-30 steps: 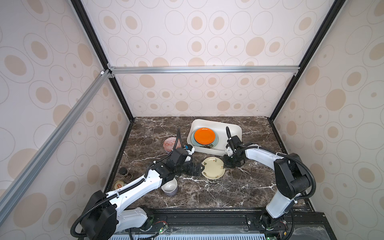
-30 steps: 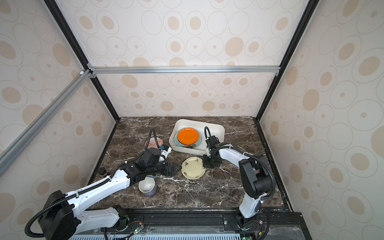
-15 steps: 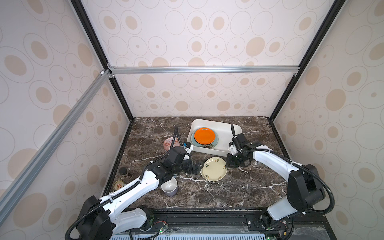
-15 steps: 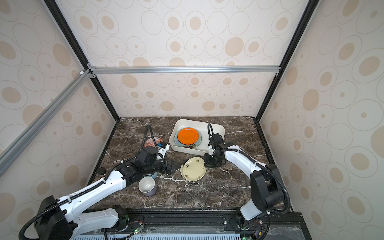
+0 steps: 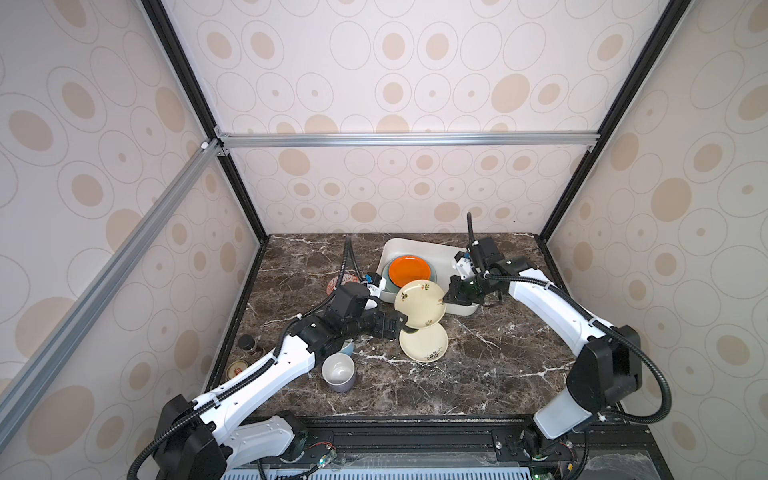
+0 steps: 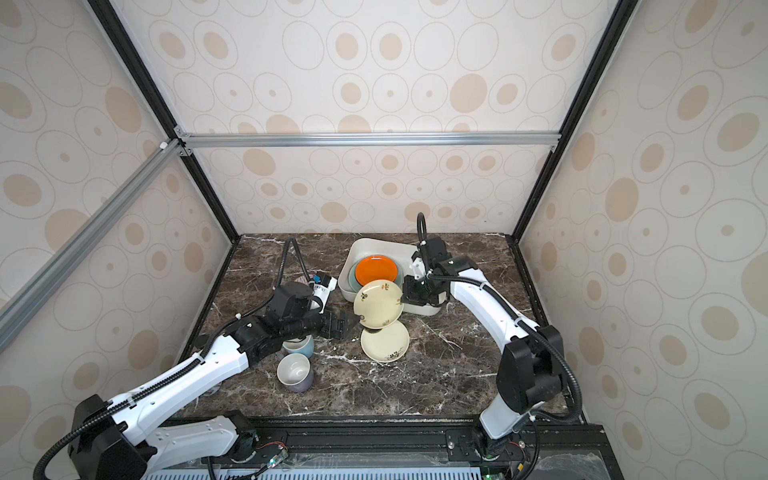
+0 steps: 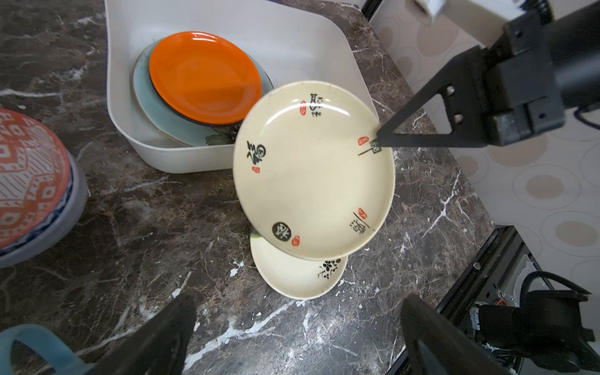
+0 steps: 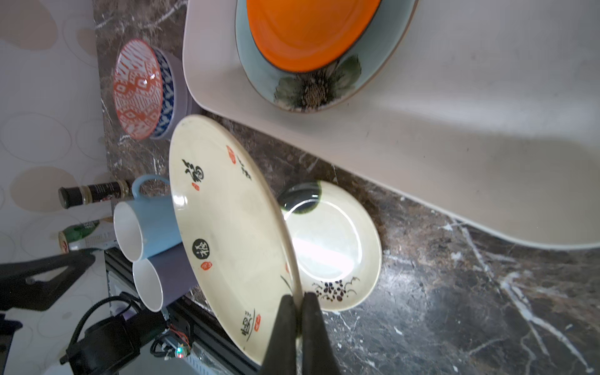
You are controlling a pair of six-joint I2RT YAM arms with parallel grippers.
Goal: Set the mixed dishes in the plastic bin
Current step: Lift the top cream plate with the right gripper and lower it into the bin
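Two stacked plates (image 5: 410,271) lay in the shallow white plastic bin (image 5: 432,248); the right gripper (image 8: 299,297) clamped a cream calligraphy plate (image 5: 419,303), the left gripper (image 7: 300,303) gaped empty, and two mugs (image 6: 294,372), an orange-patterned bowl (image 7: 29,181) and a second cream plate (image 5: 424,343) remained outside.

Walled in cream paper (image 5: 415,62) with tan ovals. Framed by black posts (image 5: 185,83), aluminium bar (image 5: 407,139). Floored in dark veined marble (image 5: 478,374)

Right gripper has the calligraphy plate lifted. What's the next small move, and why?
Probably carry the cream calligraphy plate over the white plastic bin's near wall, then lower. The right gripper is shut on its rim; it hangs tilted above a second cream plate on the marble, short of the orange plate inside the bin.
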